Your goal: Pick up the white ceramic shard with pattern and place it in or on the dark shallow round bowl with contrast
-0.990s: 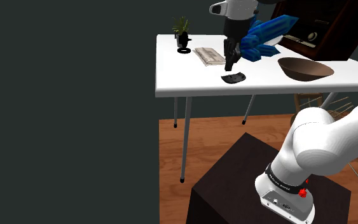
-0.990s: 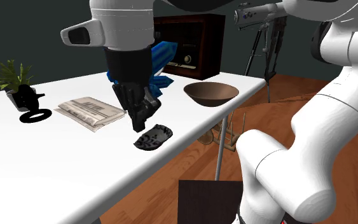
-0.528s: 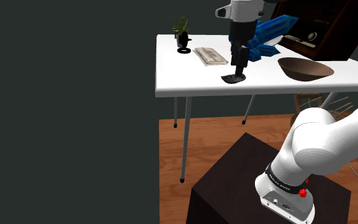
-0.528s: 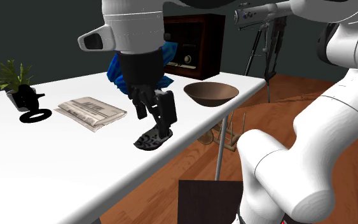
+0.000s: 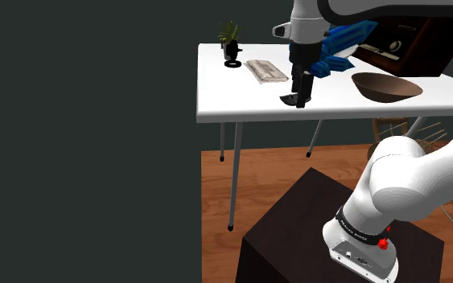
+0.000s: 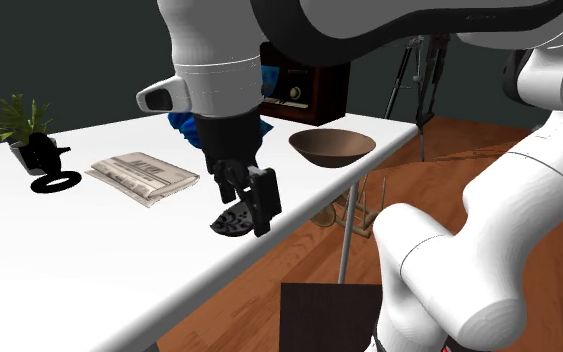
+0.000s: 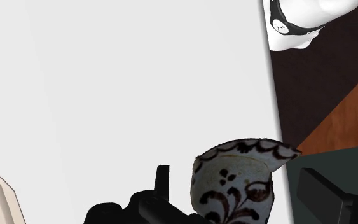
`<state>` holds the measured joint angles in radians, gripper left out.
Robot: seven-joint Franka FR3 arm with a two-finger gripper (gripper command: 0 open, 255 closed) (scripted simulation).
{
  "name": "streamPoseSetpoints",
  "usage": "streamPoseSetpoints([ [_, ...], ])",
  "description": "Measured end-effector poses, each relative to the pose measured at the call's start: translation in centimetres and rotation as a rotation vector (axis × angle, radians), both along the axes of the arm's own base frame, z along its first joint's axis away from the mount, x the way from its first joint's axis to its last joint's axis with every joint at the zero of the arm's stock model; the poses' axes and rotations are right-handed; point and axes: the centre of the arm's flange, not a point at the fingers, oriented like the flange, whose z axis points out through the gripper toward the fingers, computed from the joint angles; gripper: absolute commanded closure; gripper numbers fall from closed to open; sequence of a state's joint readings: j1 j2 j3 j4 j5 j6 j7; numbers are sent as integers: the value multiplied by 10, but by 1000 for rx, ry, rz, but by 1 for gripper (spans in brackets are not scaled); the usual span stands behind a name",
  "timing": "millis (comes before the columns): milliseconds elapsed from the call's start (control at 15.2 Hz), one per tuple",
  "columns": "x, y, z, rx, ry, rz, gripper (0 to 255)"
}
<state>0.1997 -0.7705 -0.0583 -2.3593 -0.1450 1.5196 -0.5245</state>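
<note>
White, dark-patterned curved ceramic shard [image 7: 238, 184] is lying near the white table's [image 6: 119, 270] edge, straddled but not gripped by the spread black two-finger gripper [image 6: 249, 205]; if closed off-centre, it could be tipped or pushed off.

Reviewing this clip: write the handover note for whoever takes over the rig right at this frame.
Gripper: open, low over the patterned shard, one finger on either side, not clasping it.
Shard: lying on the white table, near the edge on the stand's side.
Brown bowl: on the same table, apart from the shard.
Done: gripper positioned at the shard.
Left: close on the shard, lift it, carry it to the bowl, release.
</note>
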Motion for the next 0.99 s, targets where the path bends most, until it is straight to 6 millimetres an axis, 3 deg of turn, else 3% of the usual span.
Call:
streamPoseSetpoints([
  [264,0,0,-1,0,0,0,0],
  [330,0,0,-1,0,0,0,255],
  [990,-1,1,2,3,-5,2,255],
])
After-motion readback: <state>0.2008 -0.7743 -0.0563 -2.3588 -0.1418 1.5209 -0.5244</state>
